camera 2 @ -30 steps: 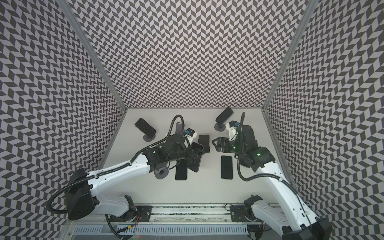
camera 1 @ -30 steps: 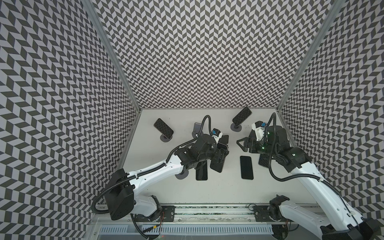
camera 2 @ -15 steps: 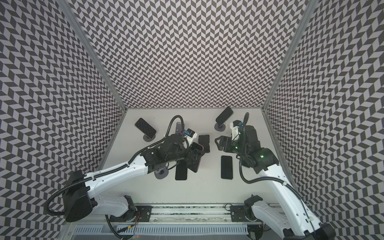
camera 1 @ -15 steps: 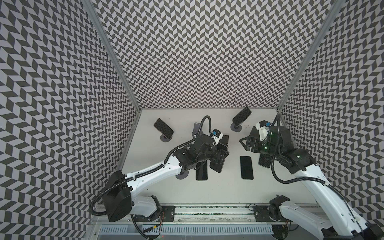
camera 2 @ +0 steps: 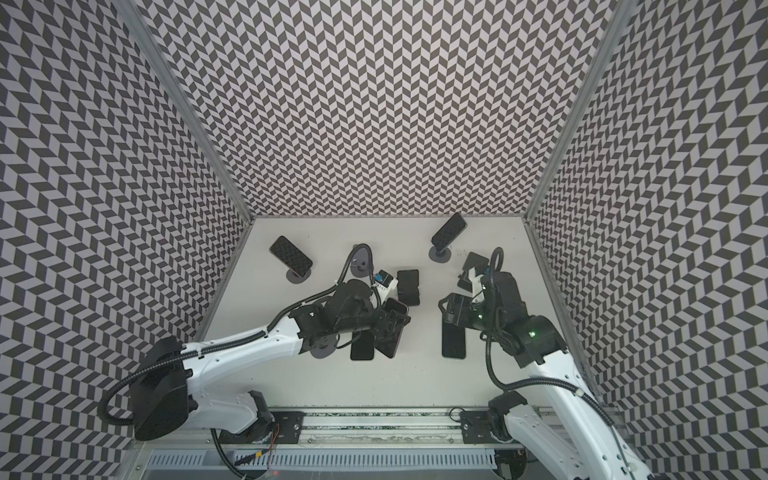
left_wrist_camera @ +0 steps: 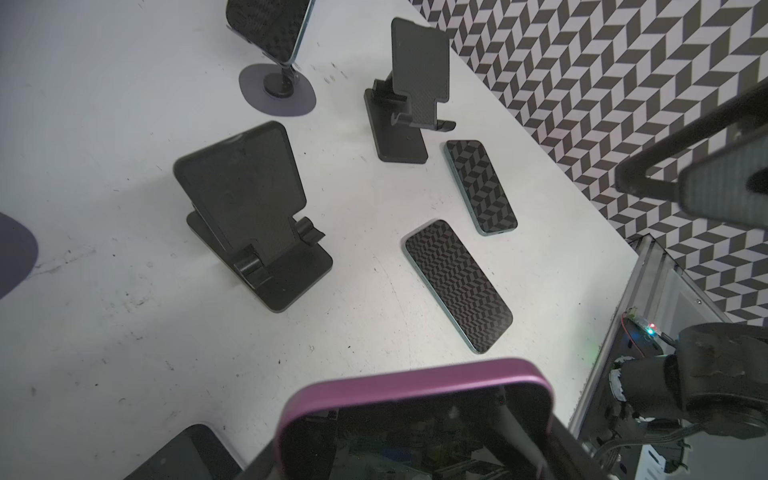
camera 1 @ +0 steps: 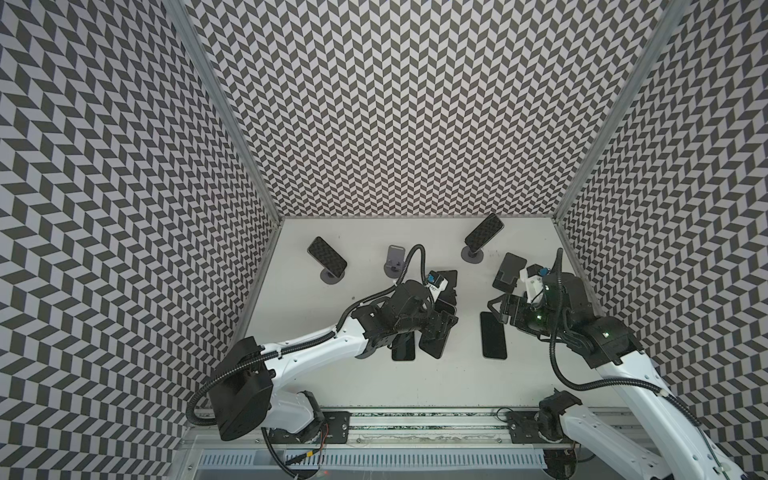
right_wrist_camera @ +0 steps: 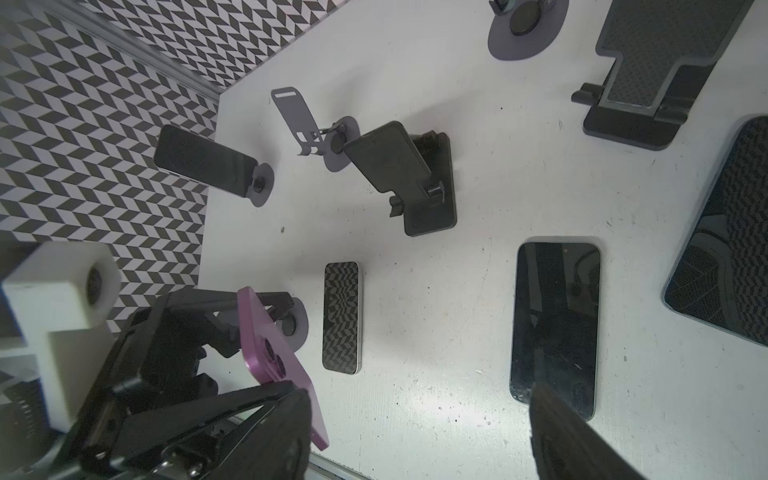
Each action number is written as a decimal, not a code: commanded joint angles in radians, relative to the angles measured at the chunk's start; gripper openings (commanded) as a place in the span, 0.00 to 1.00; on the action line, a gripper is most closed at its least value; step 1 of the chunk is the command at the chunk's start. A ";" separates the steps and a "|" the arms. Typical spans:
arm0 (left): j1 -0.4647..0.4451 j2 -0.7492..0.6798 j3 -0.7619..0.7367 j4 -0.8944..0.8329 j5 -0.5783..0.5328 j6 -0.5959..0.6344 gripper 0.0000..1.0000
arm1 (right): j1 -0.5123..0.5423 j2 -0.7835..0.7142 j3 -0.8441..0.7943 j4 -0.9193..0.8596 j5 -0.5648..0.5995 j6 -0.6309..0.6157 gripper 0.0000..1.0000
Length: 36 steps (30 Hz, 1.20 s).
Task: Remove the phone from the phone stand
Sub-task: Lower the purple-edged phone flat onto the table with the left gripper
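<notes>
I find the purple phone (camera 1: 434, 345) near the centre of a top view, tilted above the tabletop (camera 1: 415, 386), clamped in the left pincer (camera 1: 444, 328). Right of centre, the right pincer (camera 1: 496, 315) stands open and empty.

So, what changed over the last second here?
The right gripper pulled back toward the front, open and empty, and now sits over the flat phone. The left gripper stayed shut on the purple phone. Both moved a little toward the front and down.
</notes>
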 commanded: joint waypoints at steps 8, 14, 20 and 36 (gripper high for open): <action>-0.007 0.138 0.047 0.096 0.058 -0.050 0.59 | 0.005 -0.009 -0.016 0.030 0.000 0.011 0.80; -0.009 0.211 0.100 0.068 0.058 -0.081 0.59 | 0.005 -0.006 -0.006 0.026 -0.001 0.011 0.80; -0.016 0.264 0.144 0.029 0.050 -0.094 0.59 | 0.005 0.006 -0.008 0.027 -0.007 -0.008 0.80; -0.060 0.342 0.176 -0.009 0.036 -0.187 0.59 | 0.005 0.005 -0.021 0.032 -0.020 -0.040 0.80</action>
